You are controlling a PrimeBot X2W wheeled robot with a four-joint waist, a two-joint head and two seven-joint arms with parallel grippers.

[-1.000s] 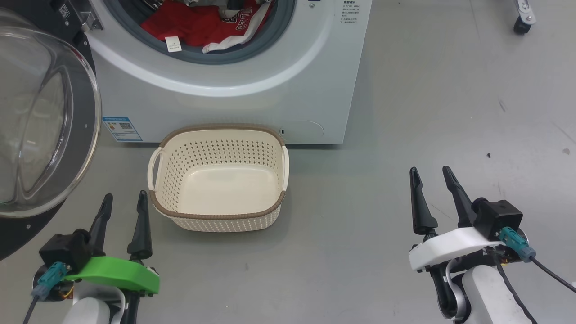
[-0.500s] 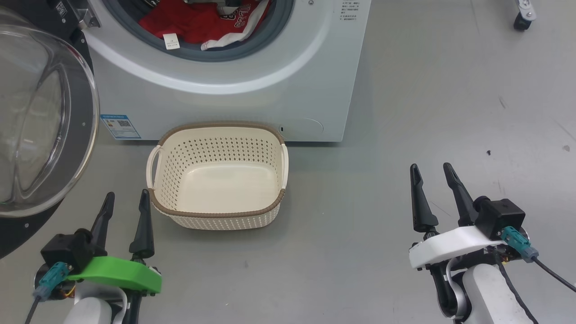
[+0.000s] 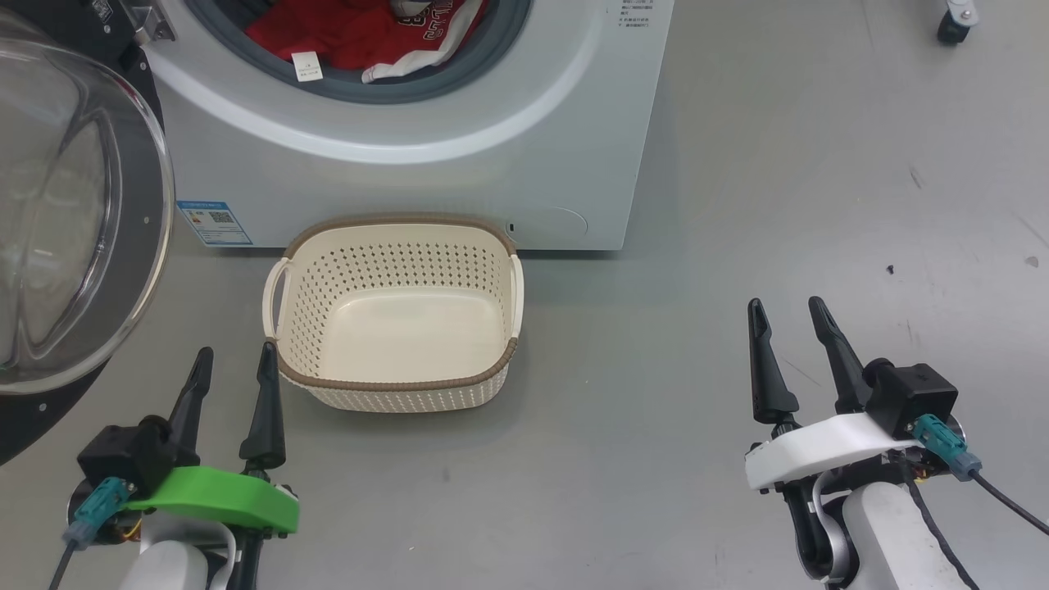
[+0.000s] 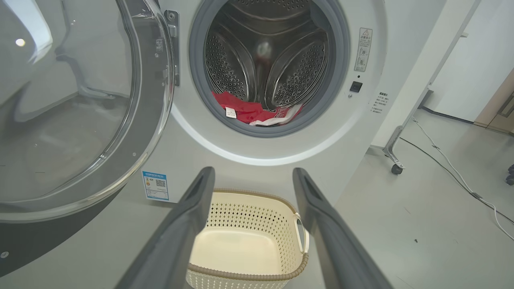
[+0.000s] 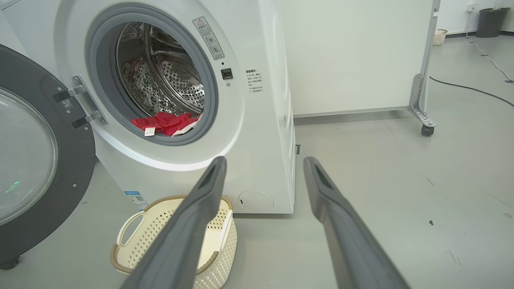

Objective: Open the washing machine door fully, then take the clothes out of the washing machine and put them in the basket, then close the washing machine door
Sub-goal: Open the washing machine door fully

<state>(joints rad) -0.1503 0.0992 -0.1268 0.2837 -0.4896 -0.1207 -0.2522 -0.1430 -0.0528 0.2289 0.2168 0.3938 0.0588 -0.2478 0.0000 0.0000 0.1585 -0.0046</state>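
Observation:
The washing machine (image 3: 459, 180) stands ahead with its door (image 3: 74, 221) swung wide open to the left. Red clothes (image 3: 352, 37) with white trim lie at the drum's front lip, as the left wrist view (image 4: 257, 114) and right wrist view (image 5: 164, 122) also show them. An empty cream basket (image 3: 393, 389) sits on the floor just before the machine. My left gripper (image 3: 233, 365) hovers open beside the basket's near-left corner, nothing in it. Well to the right of the basket my right gripper (image 3: 791, 315) is open and empty above bare floor.
The open door (image 4: 72, 120) bulges out over the floor on my left, close to the left arm. A wheeled white panel stands right of the machine, its caster (image 5: 425, 129) on the floor, with a cable (image 4: 453, 172) trailing beyond. Grey floor (image 3: 737, 205) spreads to the right.
The head view has shifted, so the machine and basket sit slightly higher and further left in the picture. Both grippers keep their pose, open.

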